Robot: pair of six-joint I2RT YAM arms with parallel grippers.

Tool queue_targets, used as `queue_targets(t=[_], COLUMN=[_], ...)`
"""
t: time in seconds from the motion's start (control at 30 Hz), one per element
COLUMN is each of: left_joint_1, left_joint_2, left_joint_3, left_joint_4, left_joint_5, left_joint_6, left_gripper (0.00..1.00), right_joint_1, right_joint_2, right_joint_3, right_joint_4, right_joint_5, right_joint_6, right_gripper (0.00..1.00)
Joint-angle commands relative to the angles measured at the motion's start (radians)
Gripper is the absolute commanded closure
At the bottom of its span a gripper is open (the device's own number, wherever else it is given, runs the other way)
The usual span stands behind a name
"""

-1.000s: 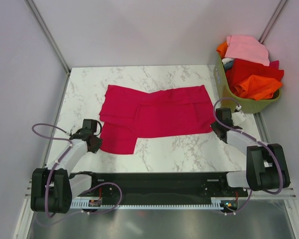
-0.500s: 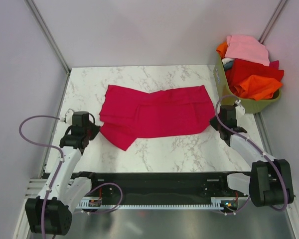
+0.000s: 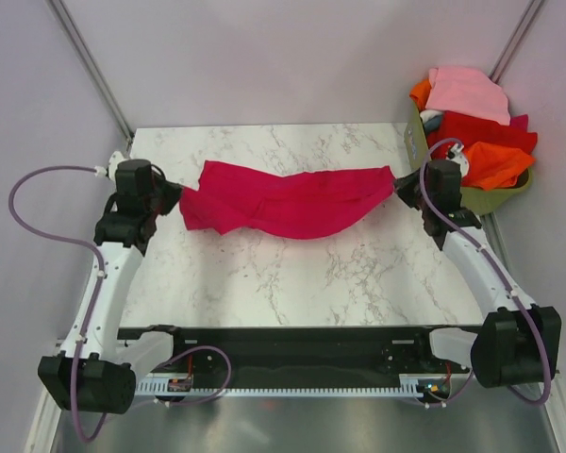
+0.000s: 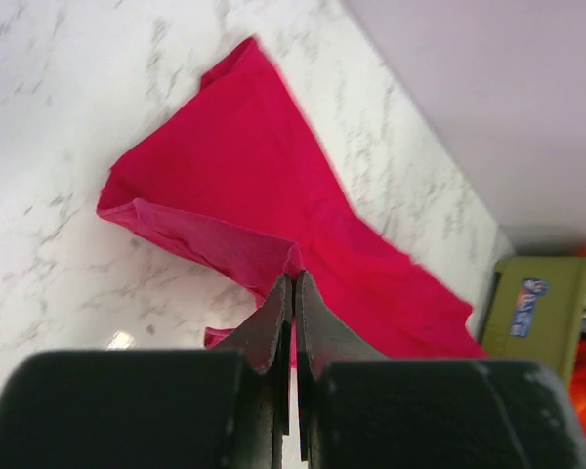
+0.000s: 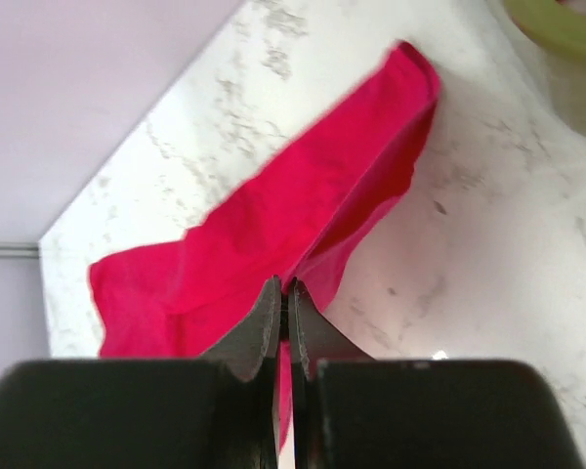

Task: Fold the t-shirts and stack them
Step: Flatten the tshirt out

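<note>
A crimson t-shirt (image 3: 288, 200) hangs stretched between my two grippers above the far half of the marble table (image 3: 292, 283), sagging in the middle. My left gripper (image 3: 176, 195) is shut on its left end; in the left wrist view (image 4: 293, 278) cloth (image 4: 244, 186) is pinched between the closed fingertips. My right gripper (image 3: 401, 185) is shut on its right end; in the right wrist view (image 5: 284, 286) the red cloth (image 5: 273, 225) also runs into the closed tips. Pink, red and orange t-shirts (image 3: 476, 127) are piled in the basket.
An olive-green basket (image 3: 424, 156) stands at the table's far right corner, close to my right gripper; it shows in the left wrist view (image 4: 537, 308) too. Lilac walls enclose the table at the back and sides. Marble surface lies between the shirt and the arm bases.
Both grippers moved from the shirt's near edge toward the far side, lifting it; the flat shirt is now folded over and hanging between them.
</note>
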Motion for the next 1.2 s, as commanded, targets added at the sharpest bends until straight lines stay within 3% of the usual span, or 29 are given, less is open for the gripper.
queue_targets(t=[0.0,0.17,0.53,0.8,1.03,1.17], left_joint_1=[0.007,0.007,0.007,0.005,0.005,0.007], left_joint_2=[0.04,0.058,-0.212,-0.111,0.003,0.076], left_joint_3=[0.227,0.522,0.782,1.056,0.98,0.793], left_joint_4=[0.007,-0.044,-0.036,-0.067,-0.056,-0.012], left_joint_5=[-0.011,-0.007,0.001,0.001,-0.002,-0.01], left_joint_6=[0.053,0.059,0.057,0.067,0.047,0.03], left_gripper=[0.98,0.98,0.98,0.98,0.98,0.98], right_joint_1=[-0.002,-0.004,-0.002,-0.004,-0.004,-0.002], right_joint_2=[0.016,-0.032,-0.442,-0.512,-0.439,-0.363], right_joint_3=[0.185,0.346,0.461,0.595,0.534,0.431], right_joint_4=[-0.049,-0.097,-0.163,-0.258,-0.273,-0.264], right_joint_5=[-0.084,-0.126,-0.074,0.029,0.086,0.115], right_joint_6=[-0.031,-0.019,-0.072,-0.057,-0.011,0.027], right_gripper=[1.0,1.0,1.0,1.0,1.0,1.0])
